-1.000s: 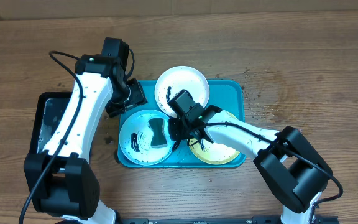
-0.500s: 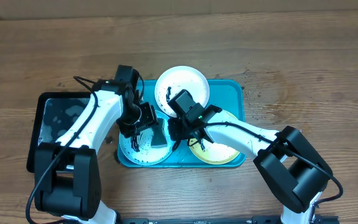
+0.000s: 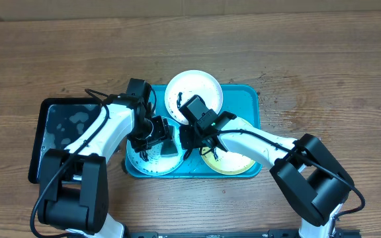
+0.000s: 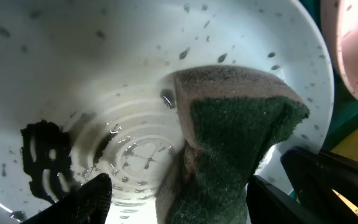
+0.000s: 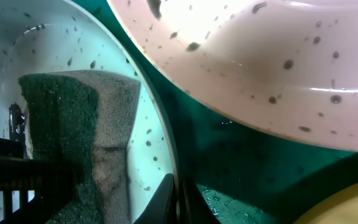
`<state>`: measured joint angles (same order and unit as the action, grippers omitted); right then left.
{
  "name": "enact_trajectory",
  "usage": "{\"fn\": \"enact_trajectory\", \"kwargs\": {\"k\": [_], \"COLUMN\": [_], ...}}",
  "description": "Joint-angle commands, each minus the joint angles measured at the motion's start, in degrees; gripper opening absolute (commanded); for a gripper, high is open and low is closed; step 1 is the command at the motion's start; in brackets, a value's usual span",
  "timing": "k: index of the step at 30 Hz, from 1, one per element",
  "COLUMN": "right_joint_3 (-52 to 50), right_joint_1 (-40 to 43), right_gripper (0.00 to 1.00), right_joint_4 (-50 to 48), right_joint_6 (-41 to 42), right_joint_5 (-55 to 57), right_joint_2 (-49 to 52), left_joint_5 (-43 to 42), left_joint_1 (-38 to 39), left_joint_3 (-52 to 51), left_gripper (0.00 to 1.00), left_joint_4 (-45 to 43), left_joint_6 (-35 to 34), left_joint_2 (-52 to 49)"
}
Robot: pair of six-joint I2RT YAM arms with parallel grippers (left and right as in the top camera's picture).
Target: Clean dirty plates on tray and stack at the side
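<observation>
Overhead, left to right.

Black tray (image 3: 58, 142): far left on the surface (image 3: 323, 66), wet patches on its floor. The left arm crosses over its right side.

Tray (image 3: 247, 89): turquoise, at the centre of the surface, just right of the black tray. All three plates lie on it.

Left claw (image 3: 157, 132): low over the blue plate (image 3: 144, 162), which sits in the near-left part of the tray. Claw is open and straddles the sponge (image 4: 235, 137). In the left wrist view the fingers (image 4: 95, 196) stand on either side of the sponge, with a gap between the left one and the sponge's tan edge. Contact on the right side: cannot tell.

Sponge: dark green scrub face, tan backing, standing bent on the right half of the blue plate. Water pools around its base.

Blue plate: dark smear on its left half and scattered dark specks across the bowl.

Right claw (image 5: 178, 200): at the right edge of the blue plate, between it and the yellow plate (image 3: 233, 164). Its fingertips are closed together, and the thin rim of the blue plate runs down between them.

White plate (image 3: 200, 86): far middle of the tray, its far edge over the tray's far rim. There is a dark smear on its near-left part, with specks elsewhere.

Yellow plate: near-right part of the tray, largely covered by the right arm.

Tray floor between the plates is wet.
</observation>
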<state>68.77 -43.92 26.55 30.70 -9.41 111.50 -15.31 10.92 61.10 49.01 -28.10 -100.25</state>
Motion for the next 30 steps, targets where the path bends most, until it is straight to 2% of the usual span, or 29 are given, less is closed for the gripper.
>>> {"fn": "enact_trajectory", "kwargs": {"k": [1, 10, 16, 24, 27, 30], "right_joint_3": [-0.3, -0.3, -0.3, -0.3, -0.3, -0.3], "right_joint_1": [-0.2, -0.2, 0.0, 0.0, 0.0, 0.0], "right_gripper": [0.04, 0.04, 0.04, 0.04, 0.04, 0.04], "right_joint_4": [-0.5, -0.3, -0.3, -0.3, -0.3, -0.3], "right_joint_6": [0.0, 0.0, 0.0, 0.0, 0.0, 0.0], "right_joint_5": [-0.3, -0.3, -0.3, -0.3, -0.2, -0.1], "right_joint_2": [-0.1, -0.1, -0.1, -0.1, -0.1, -0.1], "left_joint_5": [-0.9, -0.4, -0.4, -1.3, -1.2, -0.5], "left_joint_1": [1.1, 2.3, 2.3, 2.9, 3.4, 3.4], "left_joint_3": [-0.4, -0.9, -0.9, -0.9, -0.9, -0.9], "left_gripper": [0.7, 0.62, 0.42, 0.38, 0.34, 0.25], "left_joint_4": [-0.9, -3.0, -3.0, -3.0, -3.0, -3.0], "left_joint_6": [-0.2, -2.6, -2.8, -3.9, -4.1, -4.1], "left_joint_2": [0.5, 0.2, 0.0, -3.0, -4.8, -5.4]}}
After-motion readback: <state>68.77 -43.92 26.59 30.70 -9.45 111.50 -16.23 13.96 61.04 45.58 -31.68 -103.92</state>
